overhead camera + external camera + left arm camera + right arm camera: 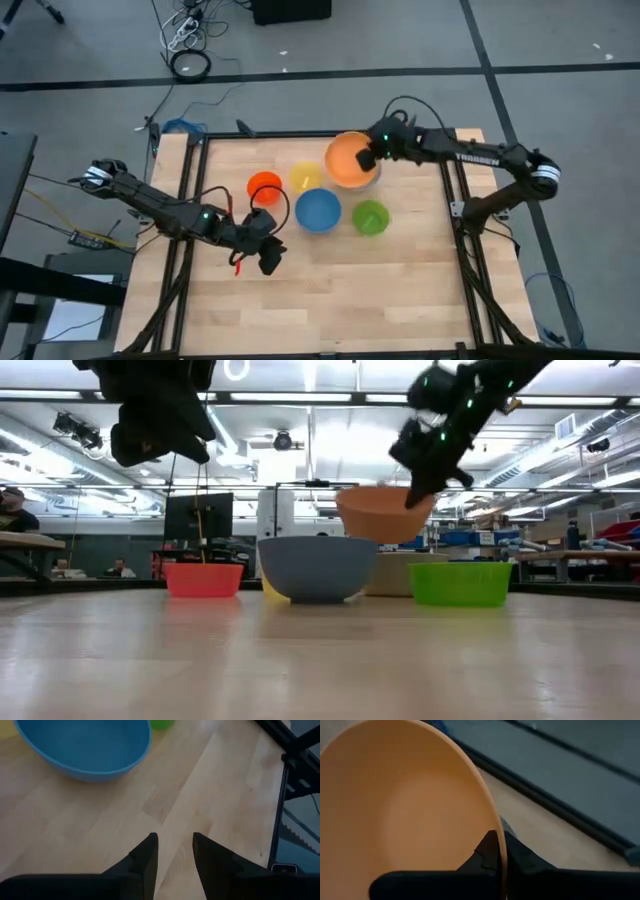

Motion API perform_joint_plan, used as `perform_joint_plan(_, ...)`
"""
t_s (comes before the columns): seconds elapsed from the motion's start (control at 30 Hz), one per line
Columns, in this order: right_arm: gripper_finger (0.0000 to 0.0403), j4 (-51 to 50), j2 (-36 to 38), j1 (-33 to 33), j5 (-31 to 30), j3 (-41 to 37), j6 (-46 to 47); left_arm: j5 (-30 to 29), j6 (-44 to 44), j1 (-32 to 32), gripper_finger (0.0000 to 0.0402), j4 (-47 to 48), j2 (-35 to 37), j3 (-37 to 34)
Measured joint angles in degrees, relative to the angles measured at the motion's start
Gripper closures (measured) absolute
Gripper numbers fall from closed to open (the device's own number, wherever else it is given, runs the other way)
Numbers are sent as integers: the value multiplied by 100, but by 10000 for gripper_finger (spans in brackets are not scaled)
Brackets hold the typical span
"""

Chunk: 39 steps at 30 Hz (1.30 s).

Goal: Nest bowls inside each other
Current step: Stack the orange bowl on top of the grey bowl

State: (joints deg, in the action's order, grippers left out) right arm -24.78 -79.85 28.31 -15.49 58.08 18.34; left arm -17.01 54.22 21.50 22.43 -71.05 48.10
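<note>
A light orange bowl (345, 160) hangs above the table's far right part with my right gripper (365, 158) shut on it. Just below it a grey bowl's rim (373, 182) peeks out. The red-orange bowl (265, 186), yellow bowl (305, 178), blue bowl (318, 211) and green bowl (371, 217) stand on their bases in mid-table. My left gripper (270, 258) hovers open over bare wood, near-left of the blue bowl (85, 745). My right gripper pinches the light orange bowl's rim (501, 855) on the side toward the table's right, one finger inside the bowl and one outside. The fingers slant down from the right. The bowl (385, 512) hangs lifted clear, mouth up.
Black frame rails (455, 200) run along the table's left and right sides. Bare wood fills the near half of the table (330, 300). Cables lie on the floor beyond the far edge.
</note>
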Motion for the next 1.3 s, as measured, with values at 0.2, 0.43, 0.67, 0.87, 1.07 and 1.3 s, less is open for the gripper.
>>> perform_joint_plan(0.2,401,-9,-641,484,662,0,-110,-55,-2,0,270,7,0,0)
perform_joint_plan(0.43,328,-10,-908,417,699,0,-196,-131,-31,0,270,16,-1,0)
perform_joint_plan(0.67,229,-261,-334,285,713,-2,-145,-361,-209,-4,270,18,0,0)
perform_joint_plan(0.87,198,-293,470,100,88,-2,-54,-985,-676,-11,270,5,-1,0)
perform_joint_plan(1.07,214,-186,314,36,-84,-78,9,-1247,-756,-11,270,-179,0,0)
perform_joint_plan(1.3,239,154,-522,-17,-66,-685,240,-1239,-754,-11,270,-238,0,0)
